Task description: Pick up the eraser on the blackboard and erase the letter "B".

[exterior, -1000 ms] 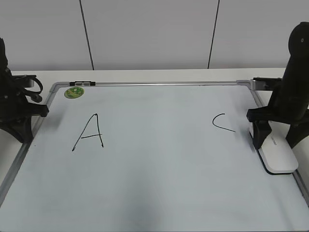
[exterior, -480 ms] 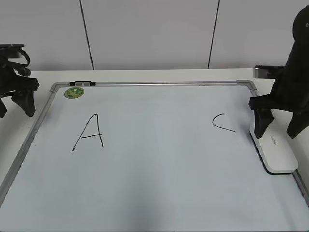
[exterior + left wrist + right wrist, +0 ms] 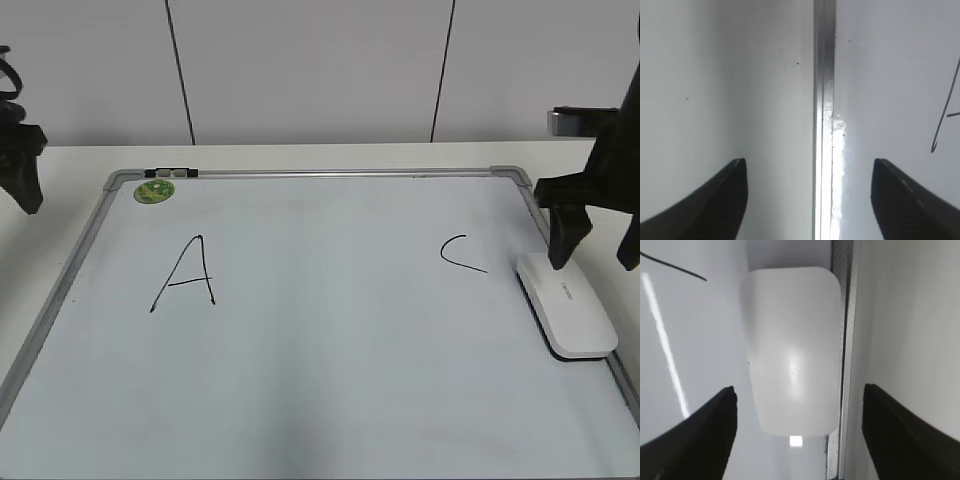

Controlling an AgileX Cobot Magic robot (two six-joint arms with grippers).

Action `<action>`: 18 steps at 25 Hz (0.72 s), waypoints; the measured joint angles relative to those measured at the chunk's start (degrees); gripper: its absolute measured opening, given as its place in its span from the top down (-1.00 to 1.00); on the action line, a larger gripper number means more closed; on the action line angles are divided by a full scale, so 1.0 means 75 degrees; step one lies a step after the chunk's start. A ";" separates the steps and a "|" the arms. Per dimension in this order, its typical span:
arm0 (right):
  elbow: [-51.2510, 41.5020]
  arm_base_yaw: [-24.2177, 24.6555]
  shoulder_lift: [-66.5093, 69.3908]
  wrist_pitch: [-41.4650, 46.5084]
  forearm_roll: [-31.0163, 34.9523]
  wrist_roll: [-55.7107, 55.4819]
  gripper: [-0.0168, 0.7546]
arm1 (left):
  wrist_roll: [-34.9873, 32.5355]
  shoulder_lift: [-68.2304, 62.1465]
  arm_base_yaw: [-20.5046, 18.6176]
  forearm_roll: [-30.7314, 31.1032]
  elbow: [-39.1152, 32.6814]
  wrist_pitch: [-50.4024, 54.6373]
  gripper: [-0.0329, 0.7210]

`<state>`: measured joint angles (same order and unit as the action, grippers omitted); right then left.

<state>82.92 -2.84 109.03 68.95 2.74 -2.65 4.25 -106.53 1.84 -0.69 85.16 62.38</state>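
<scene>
The blackboard [image 3: 320, 400] is a white board with a silver frame, lying flat. It bears a black "A" [image 3: 186, 275] at the left and a "C" [image 3: 460, 253] at the right. No letter "B" shows; the space between them is blank. The white eraser [image 3: 567, 315] lies flat by the board's right frame, also in the right wrist view [image 3: 792, 345]. My right gripper [image 3: 595, 250] hangs open above the eraser's far end, not touching it [image 3: 798, 389]. My left gripper [image 3: 22, 178] is open and empty over the board's left frame [image 3: 809, 165].
A round green magnet [image 3: 153, 190] sits at the board's far left corner next to a small clip [image 3: 170, 173] on the frame. The board's frame [image 3: 824, 75] runs between the left fingers. A white wall stands behind the table.
My right gripper has risen off the eraser and drifted right; the eraser stays lying by the right frame. My left arm has lifted and pulled back to the left edge.
</scene>
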 joint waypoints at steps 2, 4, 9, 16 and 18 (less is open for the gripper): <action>-0.0442 -0.0090 -0.0490 -0.0027 -0.0051 -0.0073 -0.53 | 0.0162 0.0521 0.0000 0.0151 -0.0521 -0.0216 -0.61; -0.1120 -0.0241 -0.1230 -0.0376 -0.0094 -0.0191 -0.53 | 0.0212 0.1212 0.0000 0.0213 -0.1297 -0.0543 -0.61; -0.3060 -0.0530 -0.3077 -0.1524 -0.0243 -0.0409 -0.52 | 0.0243 0.3174 0.0000 0.0311 -0.3624 -0.1213 -0.60; -0.4543 -0.0971 -0.5466 -0.2005 -0.0243 -0.0441 -0.50 | 0.0229 0.6528 0.0000 0.0457 -0.5533 -0.1366 -0.56; -0.4781 -0.1000 -0.6025 -0.2005 -0.0243 -0.0441 -0.50 | 0.0216 0.7431 0.0087 0.0470 -0.5858 -0.1293 -0.54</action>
<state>47.07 -10.34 63.84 53.92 0.92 -5.96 5.88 -50.79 2.49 2.83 41.23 52.68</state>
